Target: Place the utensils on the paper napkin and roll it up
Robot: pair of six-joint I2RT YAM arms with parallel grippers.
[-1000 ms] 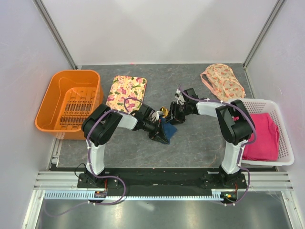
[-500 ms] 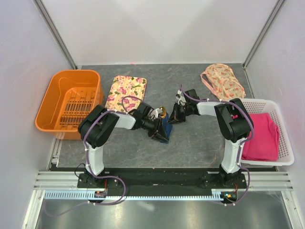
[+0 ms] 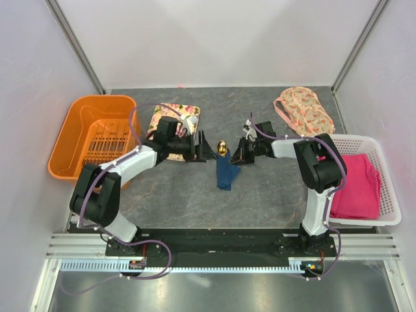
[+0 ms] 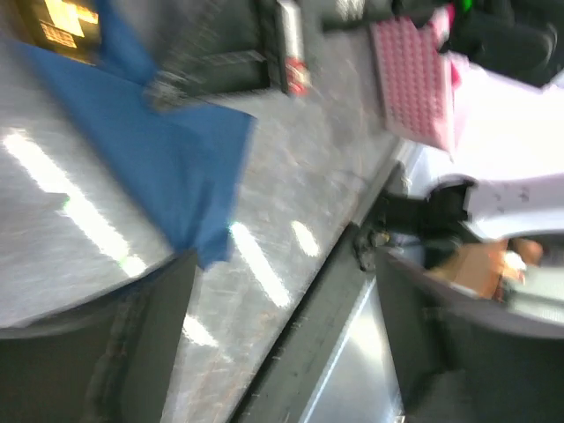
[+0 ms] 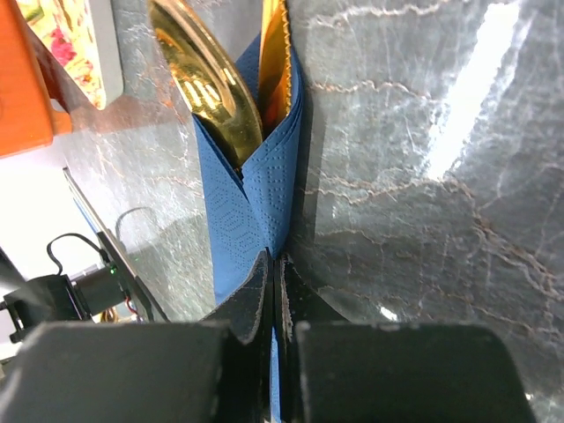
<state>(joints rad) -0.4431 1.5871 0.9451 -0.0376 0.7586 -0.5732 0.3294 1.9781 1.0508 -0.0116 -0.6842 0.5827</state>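
Rolling step in hand: the napkin, wrapped around the utensils, lies mid-way across the table. My right gripper pinches its edge, jaws shut. The left gripper stands wide and empty nearby. Next, I judge: tighten the roll without spilling cutlery.

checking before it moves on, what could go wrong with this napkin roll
1. Only the right end effector pinches the paper napkin, at one thin edge, while the left end effector stands open off it: the wrap may spring loose.
2. The utensils stick out of the open end and could slide out if the roll is tilted or dragged.
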